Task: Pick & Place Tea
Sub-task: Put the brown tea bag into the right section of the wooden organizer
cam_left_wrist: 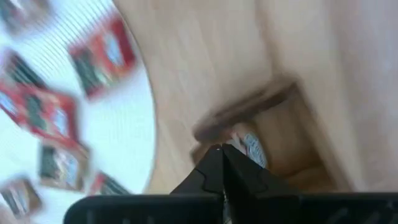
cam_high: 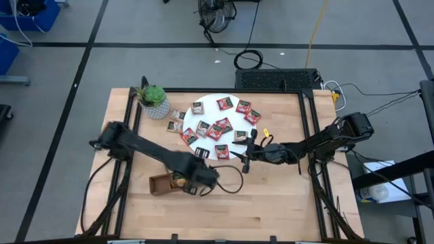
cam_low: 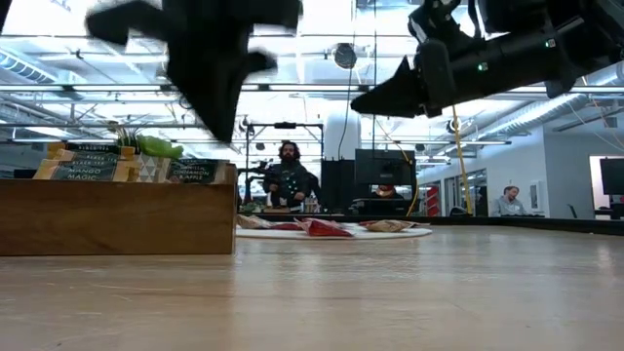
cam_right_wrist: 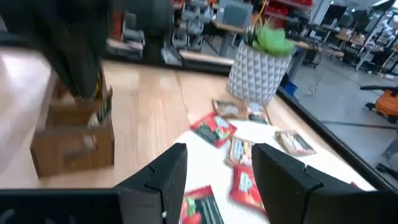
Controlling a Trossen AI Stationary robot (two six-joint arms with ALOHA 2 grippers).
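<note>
- My left pincer (cam_left_wrist: 221, 163) – tips pressed together, holding nothing – hangs over the wooden tray (cam_high: 161, 184).
- My right pincer (cam_right_wrist: 214, 171) gapes empty above the tea sachets (cam_high: 220, 127) (white disc (cam_high: 210, 100)).

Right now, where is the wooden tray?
In the high view the wooden tray sits near the table's front edge on the left side, below the white disc, with the left gripper shut over its right end.

Wooden table (cam_high: 285, 196): tray (cam_high: 161, 184), white disc (cam_high: 211, 102), plant (cam_high: 154, 100)
</note>
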